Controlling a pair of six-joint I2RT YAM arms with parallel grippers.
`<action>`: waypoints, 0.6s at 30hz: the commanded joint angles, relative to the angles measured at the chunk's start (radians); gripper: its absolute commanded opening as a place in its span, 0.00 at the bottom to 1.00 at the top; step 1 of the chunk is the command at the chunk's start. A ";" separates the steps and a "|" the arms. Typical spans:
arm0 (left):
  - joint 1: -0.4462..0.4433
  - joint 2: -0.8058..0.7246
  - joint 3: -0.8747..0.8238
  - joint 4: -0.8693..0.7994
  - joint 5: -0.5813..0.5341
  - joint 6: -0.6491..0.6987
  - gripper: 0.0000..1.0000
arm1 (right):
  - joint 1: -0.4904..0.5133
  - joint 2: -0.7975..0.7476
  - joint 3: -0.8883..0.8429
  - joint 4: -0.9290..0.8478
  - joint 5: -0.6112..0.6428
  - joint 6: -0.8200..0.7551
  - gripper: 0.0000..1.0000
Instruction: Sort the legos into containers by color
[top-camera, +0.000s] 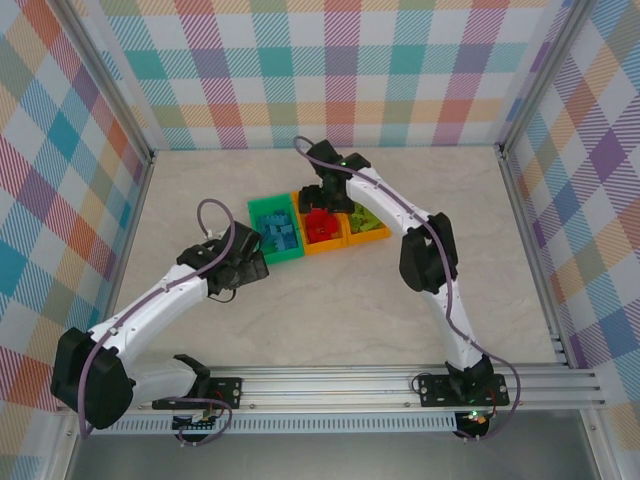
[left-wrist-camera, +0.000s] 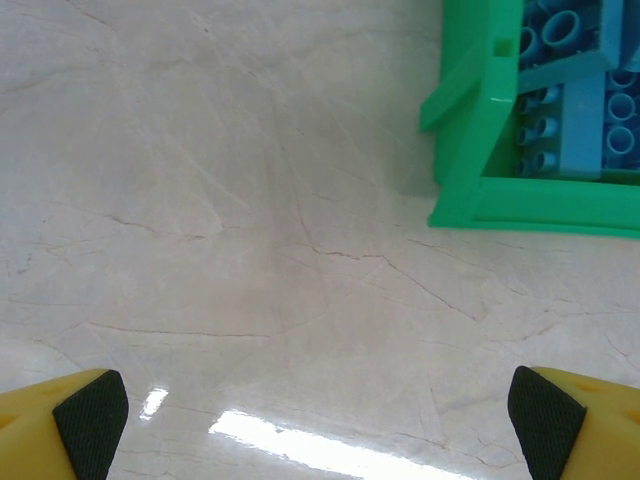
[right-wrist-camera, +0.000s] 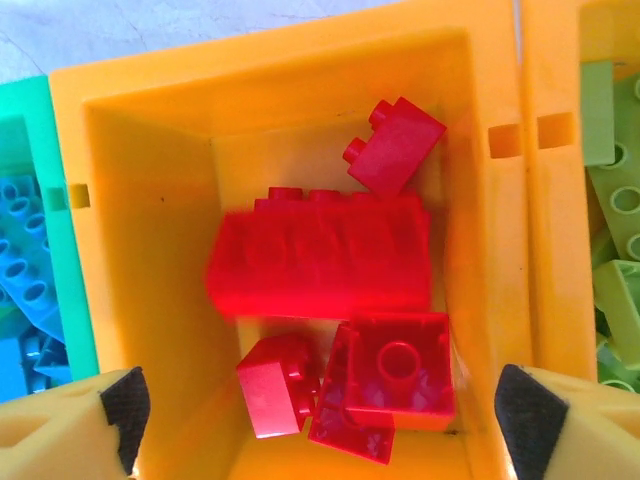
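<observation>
Three bins: green bin (left-wrist-camera: 480, 150) holds blue bricks (left-wrist-camera: 590, 110), middle orange bin (right-wrist-camera: 260, 70) red bricks (right-wrist-camera: 320, 265), right orange bin (right-wrist-camera: 555, 250) lime bricks (right-wrist-camera: 620, 220); your left pincer (left-wrist-camera: 318, 418) and right pincer (right-wrist-camera: 325, 415) gape empty.

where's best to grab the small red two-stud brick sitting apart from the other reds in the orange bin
Pinch the small red two-stud plastic brick across its two smooth long sides, coming straight down from above. It lies tilted, studs pointing sideways, close to a wall of the open orange plastic bin, so the walls would likely block a sideways approach.
</observation>
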 joint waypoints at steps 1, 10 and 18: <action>0.015 -0.016 -0.011 -0.027 -0.030 -0.011 1.00 | 0.023 -0.084 -0.018 -0.018 -0.040 -0.033 0.94; 0.091 -0.126 -0.076 -0.045 -0.250 0.077 1.00 | -0.040 -0.580 -0.718 0.309 0.270 -0.089 1.00; 0.178 -0.382 -0.356 0.429 -0.387 0.440 1.00 | -0.317 -1.011 -1.469 0.980 0.324 -0.393 1.00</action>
